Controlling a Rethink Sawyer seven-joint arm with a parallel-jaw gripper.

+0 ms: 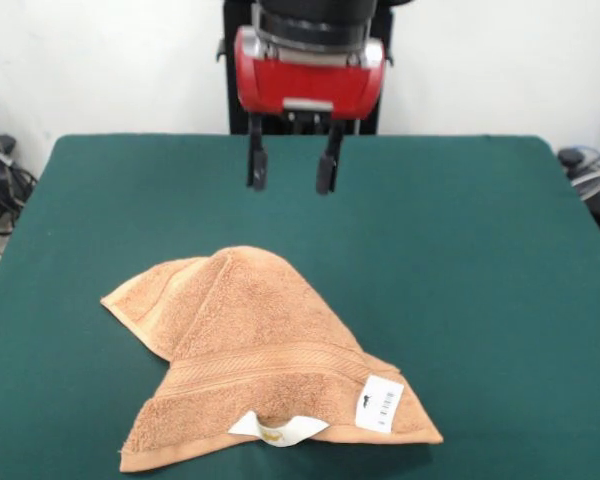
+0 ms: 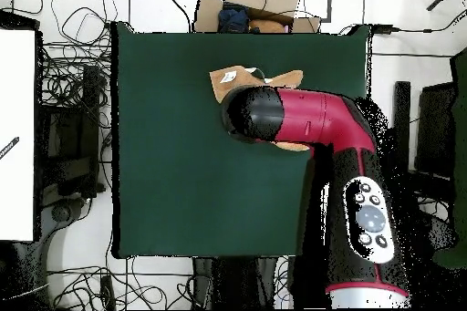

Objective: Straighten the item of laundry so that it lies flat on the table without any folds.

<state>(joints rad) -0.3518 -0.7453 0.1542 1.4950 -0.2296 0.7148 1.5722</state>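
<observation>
The gripper [image 1: 291, 168] hung open and empty above the table [image 1: 480, 260], toward its front edge. The towel [image 1: 255, 350] lay folded and rumpled near the front edge, its tags [image 1: 380, 403] showing.

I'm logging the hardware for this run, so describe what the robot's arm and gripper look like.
The arm has glossy red shells with black joint sections; from overhead, one black segment carries a light grey oval panel of round buttons. The wrist is a rounded red housing with a small grey plate on its face, under a black and silver collar. The gripper has two slim black fingers.
</observation>
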